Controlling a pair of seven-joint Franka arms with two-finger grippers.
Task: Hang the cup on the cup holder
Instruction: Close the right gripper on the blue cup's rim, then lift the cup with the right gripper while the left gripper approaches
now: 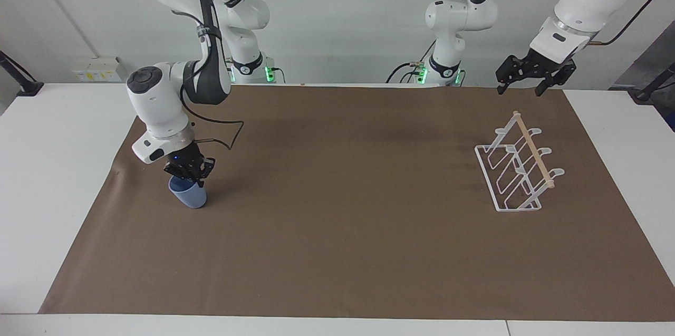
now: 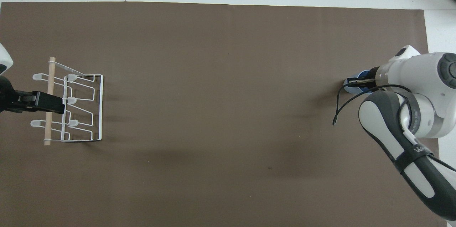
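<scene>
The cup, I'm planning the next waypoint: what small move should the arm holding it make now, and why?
Probably a short straight lift. The right gripper is shut on the rim of the cup, which tilts but seems to touch the brown mat. The cup holder stands at the left arm's end, so the cup must clear the mat before travelling. The left gripper waits open above the cup holder.
</scene>
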